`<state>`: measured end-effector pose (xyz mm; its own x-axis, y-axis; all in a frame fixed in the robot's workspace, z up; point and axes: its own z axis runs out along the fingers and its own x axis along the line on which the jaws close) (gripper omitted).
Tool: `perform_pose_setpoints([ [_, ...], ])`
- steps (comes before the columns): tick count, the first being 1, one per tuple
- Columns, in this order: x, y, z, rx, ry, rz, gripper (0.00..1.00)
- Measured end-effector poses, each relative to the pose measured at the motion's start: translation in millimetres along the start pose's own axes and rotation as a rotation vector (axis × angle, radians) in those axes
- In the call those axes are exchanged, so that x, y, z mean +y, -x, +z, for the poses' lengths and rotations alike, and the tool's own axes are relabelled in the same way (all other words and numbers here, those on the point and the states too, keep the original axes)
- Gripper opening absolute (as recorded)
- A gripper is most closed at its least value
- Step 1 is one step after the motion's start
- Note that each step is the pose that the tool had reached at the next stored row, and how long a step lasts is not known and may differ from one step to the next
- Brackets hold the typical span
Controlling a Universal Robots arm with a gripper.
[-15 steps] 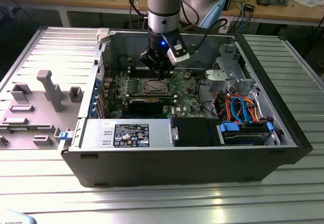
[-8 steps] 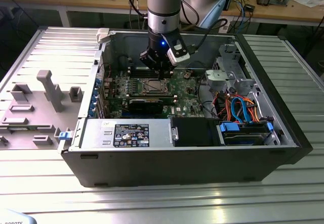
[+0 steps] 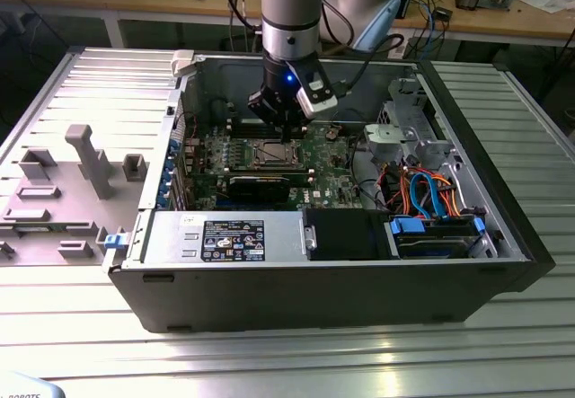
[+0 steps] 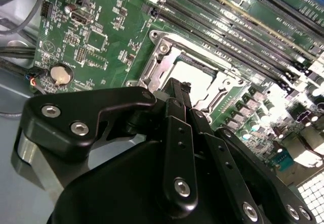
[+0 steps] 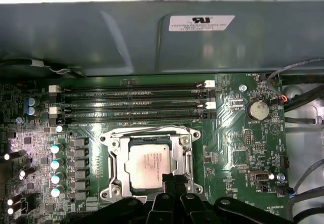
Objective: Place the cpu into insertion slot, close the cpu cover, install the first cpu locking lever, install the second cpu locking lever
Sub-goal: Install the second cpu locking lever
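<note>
the cpu [image 5: 149, 166] lies in the insertion slot [image 5: 114, 164] at lower centre of the first wrist view, the cpu cover [image 5: 183, 155] around it, memory slots [image 5: 131, 102] above, the gripper [image 5: 169, 183] just below

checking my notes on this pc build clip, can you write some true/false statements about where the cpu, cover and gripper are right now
1. The cpu lies in the insertion slot. True.
2. The cpu cover is folded down around the cpu. True.
3. The gripper hangs over the hard drive bay. False: it is right at the socket's edge on the motherboard.
4. The fingers carry the cpu in the air. False: the cpu sits in the socket.
5. The memory slots lie beside the socket. True.
</note>
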<state>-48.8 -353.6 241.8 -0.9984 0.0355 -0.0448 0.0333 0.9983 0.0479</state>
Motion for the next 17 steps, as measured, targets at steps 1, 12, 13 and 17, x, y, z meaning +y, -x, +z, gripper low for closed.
perform_pose_setpoints([
  [1,-2.3,0.1,-0.1,-0.0001,-0.0001,0.000,0.11],
  [12,-29.0,1.0,-0.7,0.0031,0.0181,0.001,0.11],
  [13,-29.0,1.0,-0.7,0.0033,0.0239,0.002,0.11],
  [17,-29.0,1.0,-0.7,0.0033,0.0253,0.002,0.11],
])
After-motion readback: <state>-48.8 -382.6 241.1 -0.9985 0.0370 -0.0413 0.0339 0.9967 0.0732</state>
